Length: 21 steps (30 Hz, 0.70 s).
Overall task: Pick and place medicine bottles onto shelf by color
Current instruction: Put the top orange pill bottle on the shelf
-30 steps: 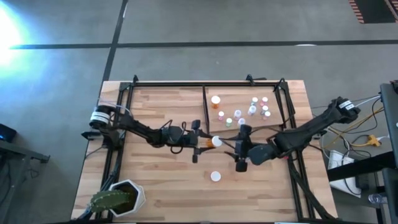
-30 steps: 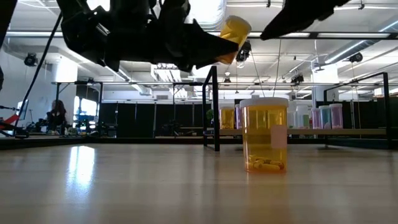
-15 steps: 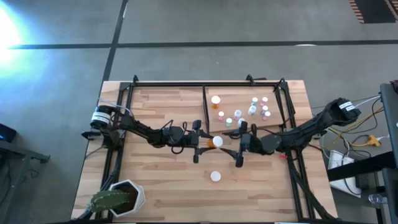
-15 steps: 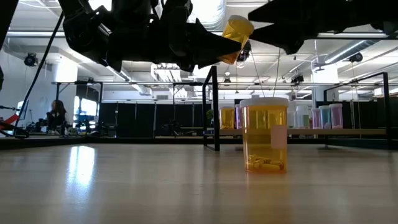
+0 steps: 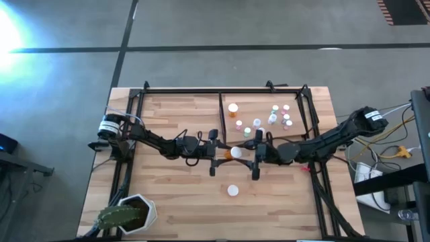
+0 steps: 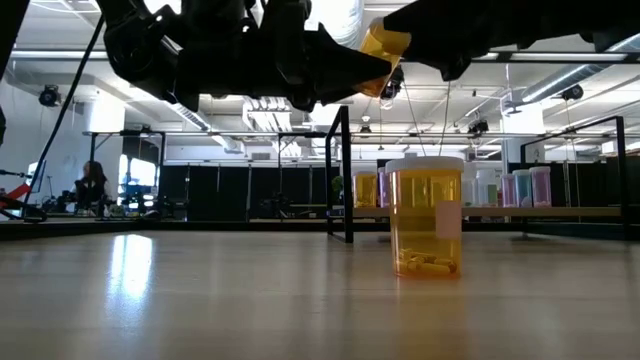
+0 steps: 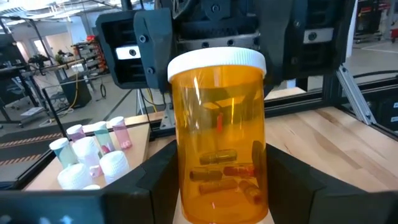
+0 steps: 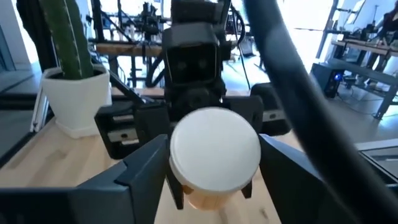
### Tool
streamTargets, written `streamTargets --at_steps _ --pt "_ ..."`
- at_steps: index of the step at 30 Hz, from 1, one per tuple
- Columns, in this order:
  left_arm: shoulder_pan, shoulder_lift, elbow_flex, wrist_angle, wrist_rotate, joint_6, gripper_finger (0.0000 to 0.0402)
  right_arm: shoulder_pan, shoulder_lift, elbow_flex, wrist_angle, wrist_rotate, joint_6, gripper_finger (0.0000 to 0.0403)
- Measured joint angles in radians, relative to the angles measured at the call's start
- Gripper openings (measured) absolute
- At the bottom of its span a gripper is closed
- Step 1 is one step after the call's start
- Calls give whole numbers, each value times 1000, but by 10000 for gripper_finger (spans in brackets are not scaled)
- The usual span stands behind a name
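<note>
An orange medicine bottle [image 5: 234, 153] with a white cap hangs above the middle of the table, lying level between my two grippers. My left gripper [image 5: 227, 153] is shut on its body [image 7: 217, 124]. My right gripper [image 5: 246, 154] faces it from the table's right and has closed round the white cap [image 8: 214, 149]. A second orange bottle [image 5: 232, 191] stands on its base on the table nearer the front edge [image 6: 427, 217]. Several small bottles [image 5: 272, 119] and one orange one [image 5: 233, 107] stand on the shelf [image 5: 259, 101] at the far right. My left gripper pinches the orange body near its bottom end [image 7: 189, 186] between its two fingers [image 7: 149, 186]. They reach in level from the table's left, along the bottle. The bottle is lifted clear and lies level, cap toward the right. My right gripper has one finger [image 8: 146, 171] on each side of the white cap's rim [image 8: 177, 155]. It comes in level from the table's right, looking straight at the cap's top. The fingers lie against the rim on both sides.
A white pot with a green cactus [image 5: 127, 214] stands at the near left corner. Black frame rods [image 5: 222, 117] edge the shelf and the table. Bare wood lies on the table's left half and along the near edge.
My right gripper has gone toward the table's left and a little up, tipping from pointing downward to level, and its fingers have come round the held bottle's cap. My left gripper and the bottle have kept still.
</note>
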Motion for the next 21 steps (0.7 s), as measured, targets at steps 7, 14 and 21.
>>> streamTargets --at_steps 7,14,21 --pt "0 0 1 -2 3 0 175 0 7 2 -15 0 3 210" --pt "0 0 0 -20 3 -1 177 0 7 3 -31 0 18 209" --pt "11 0 -2 -87 1 -1 231 0 -20 4 -96 -3 65 208"
